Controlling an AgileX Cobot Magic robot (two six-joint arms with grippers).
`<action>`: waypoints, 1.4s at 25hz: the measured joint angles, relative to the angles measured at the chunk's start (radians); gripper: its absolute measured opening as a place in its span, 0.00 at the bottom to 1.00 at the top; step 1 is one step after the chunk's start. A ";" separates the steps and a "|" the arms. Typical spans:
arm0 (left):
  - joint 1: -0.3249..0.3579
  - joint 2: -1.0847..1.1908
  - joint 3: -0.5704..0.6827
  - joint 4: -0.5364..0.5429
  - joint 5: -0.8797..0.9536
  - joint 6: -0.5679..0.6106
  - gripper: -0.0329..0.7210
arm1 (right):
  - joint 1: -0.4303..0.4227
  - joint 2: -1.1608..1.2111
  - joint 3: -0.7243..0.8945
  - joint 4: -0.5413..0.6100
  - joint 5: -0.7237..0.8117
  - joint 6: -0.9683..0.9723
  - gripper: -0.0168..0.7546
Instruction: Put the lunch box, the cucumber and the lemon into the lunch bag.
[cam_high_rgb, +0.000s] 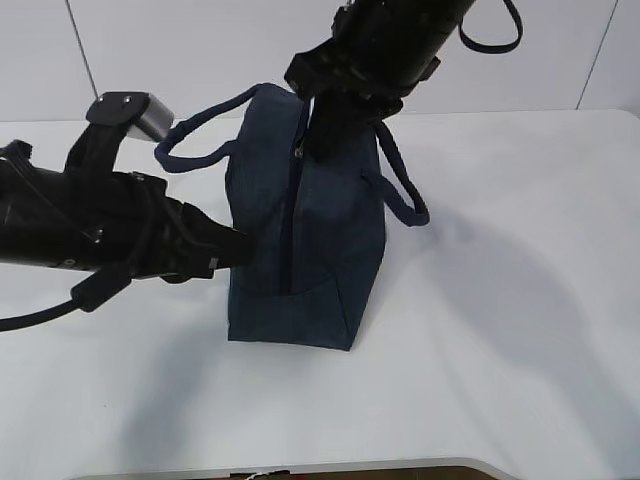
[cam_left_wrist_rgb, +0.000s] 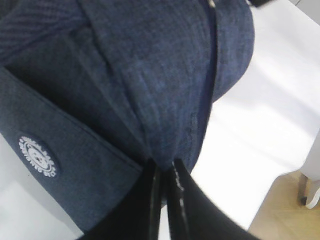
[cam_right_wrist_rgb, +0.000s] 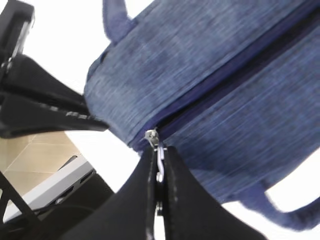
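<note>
One lunch bag (cam_high_rgb: 310, 250) stands in the middle of the exterior frame on the white table (cam_high_rgb: 520, 330), a boxy dark navy fabric bag with its zipper line running down the middle of the side facing the camera. It has two loop handles: one (cam_high_rgb: 195, 135) arches toward the upper left of the frame, the other (cam_high_rgb: 400, 185) hangs to the right of the bag.

Two black arms reach the bag. The left gripper (cam_high_rgb: 240, 250) comes in from the left edge of the exterior frame and meets the bag's lower left side. In the left wrist view its two fingers stand together at the bottom centre of the frame, pinched on a fold of the navy fabric (cam_left_wrist_rgb: 165, 165). One round white printed badge (cam_left_wrist_rgb: 37, 156) shows on the bag at the lower left of that view.

The right gripper (cam_high_rgb: 322, 150) drops in from the top centre of the exterior frame onto the bag's upper end, beside the zipper. In the right wrist view its fingers are pressed together at the bottom centre, clamped on the single silver zipper pull (cam_right_wrist_rgb: 159, 162), with the slider (cam_right_wrist_rgb: 151, 136) just above them on the zipper line (cam_right_wrist_rgb: 225, 85). The zipper reads as drawn closed only below the pull and still open above it.

No lunch box, cucumber or lemon can be seen in any of the three views
</note>
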 joint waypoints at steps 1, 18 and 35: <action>0.000 0.000 0.000 0.000 -0.003 0.000 0.02 | -0.004 0.012 -0.020 0.000 0.002 0.000 0.03; 0.000 0.000 0.009 0.014 -0.027 0.002 0.02 | -0.070 0.262 -0.379 0.018 0.039 0.003 0.03; 0.000 0.000 0.009 0.025 -0.037 0.002 0.02 | -0.108 0.313 -0.529 0.014 0.068 0.052 0.03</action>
